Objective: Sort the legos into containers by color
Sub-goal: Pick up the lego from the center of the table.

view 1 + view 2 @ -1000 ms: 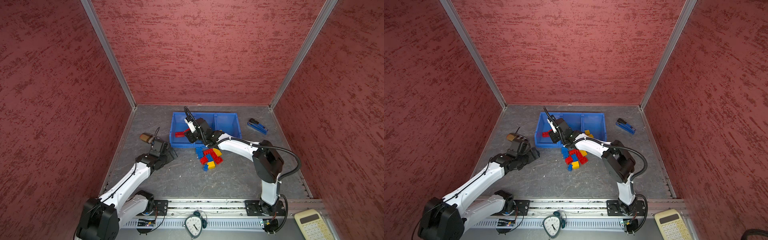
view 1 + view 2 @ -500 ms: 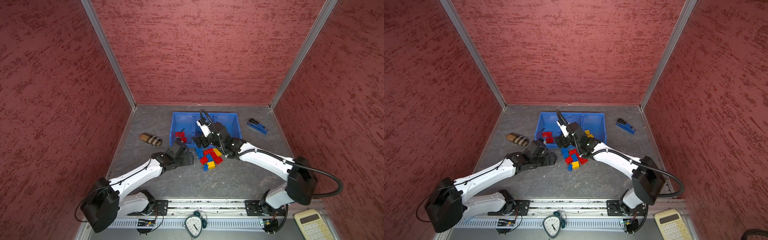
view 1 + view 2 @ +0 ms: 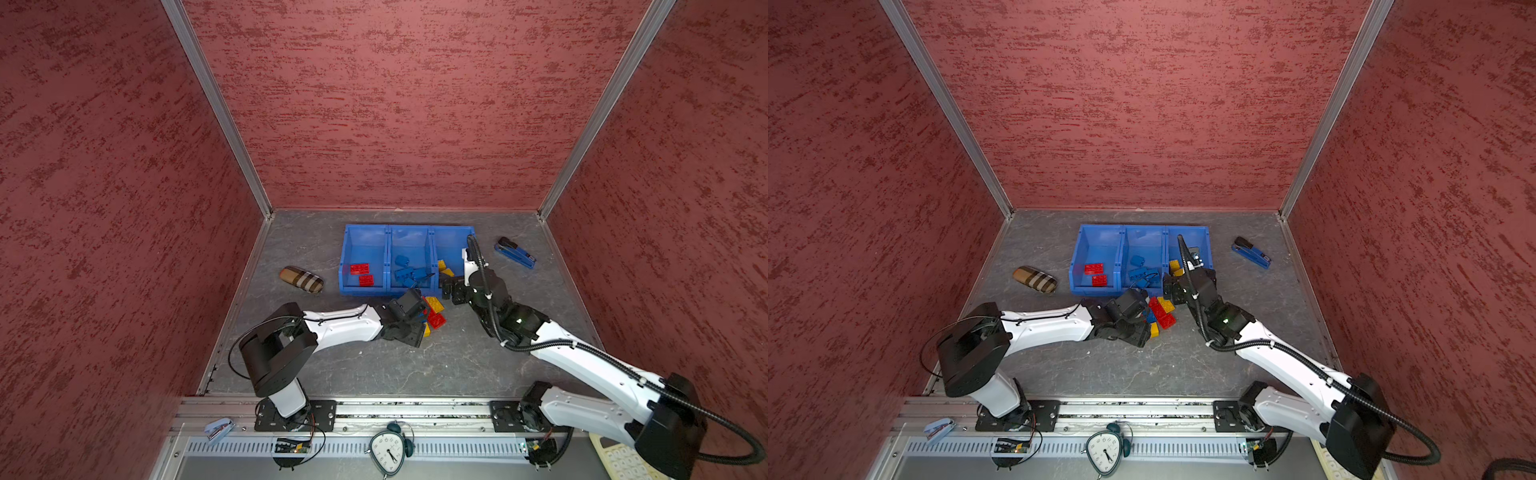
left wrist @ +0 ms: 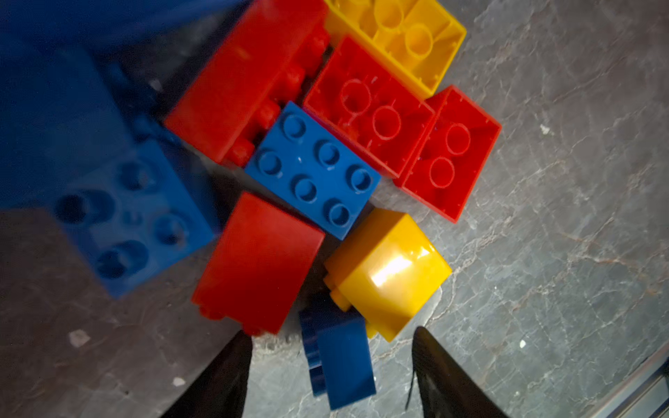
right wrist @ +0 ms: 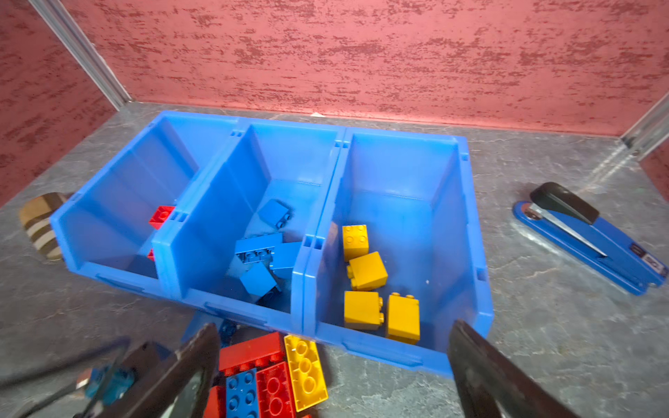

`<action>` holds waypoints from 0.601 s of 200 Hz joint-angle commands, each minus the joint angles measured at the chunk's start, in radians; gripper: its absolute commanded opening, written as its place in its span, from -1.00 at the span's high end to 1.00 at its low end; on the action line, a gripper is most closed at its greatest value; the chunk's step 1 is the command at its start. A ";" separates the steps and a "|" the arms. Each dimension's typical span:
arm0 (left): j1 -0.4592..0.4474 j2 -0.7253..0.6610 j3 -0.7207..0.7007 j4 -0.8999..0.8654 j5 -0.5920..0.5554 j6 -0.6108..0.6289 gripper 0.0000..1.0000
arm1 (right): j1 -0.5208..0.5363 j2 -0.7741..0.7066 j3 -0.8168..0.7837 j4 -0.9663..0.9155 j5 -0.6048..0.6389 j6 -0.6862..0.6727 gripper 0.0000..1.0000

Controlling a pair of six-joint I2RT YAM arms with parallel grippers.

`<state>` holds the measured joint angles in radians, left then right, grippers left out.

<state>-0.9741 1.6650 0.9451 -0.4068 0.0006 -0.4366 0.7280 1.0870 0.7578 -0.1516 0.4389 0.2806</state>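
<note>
At the near rail, a teardrop-faced clock (image 3: 390, 451) and the corner of a calculator (image 3: 619, 457). Past them, on the grey counter (image 3: 415, 365), the white left arm (image 3: 345, 328) and right arm (image 3: 582, 365) stretched inward toward a heap of loose legos (image 3: 434, 313) in red, blue and yellow, just in front of the containers (image 3: 409, 227).

Left fingers (image 4: 224, 376) low at the heap's near edge, set apart on either side of a small blue brick (image 4: 340, 362) lying on its side, a gap at each flank, nothing gripped. Just beyond it, a yellow brick (image 4: 387, 275) and a red brick (image 4: 257, 264) side by side.

Right fingers (image 5: 481, 365) spread wide and holding nothing, at the heap's far side, close to the containers' front wall.

Farther back, three joined blue bins in a row: two red bricks (image 3: 359, 268) in the bin at the left arm's end, a jumble of blue bricks (image 3: 405, 272) in the middle one, four yellow bricks (image 5: 367, 271) in the bin at the right arm's end.

Flanking the row, a plaid case (image 3: 301, 279) near the left end and a blue-black stapler (image 3: 515, 252) off the right end. Behind everything, red textured walls (image 3: 395, 104).
</note>
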 commanded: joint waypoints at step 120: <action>-0.018 0.014 -0.029 0.000 -0.088 -0.014 0.46 | -0.011 0.015 -0.015 0.039 -0.026 0.005 -0.98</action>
<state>-0.9913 1.7016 0.9310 -0.3973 -0.0322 -0.4408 0.7227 1.1358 0.7578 -0.1463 0.4465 0.2848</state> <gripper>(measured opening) 0.312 0.990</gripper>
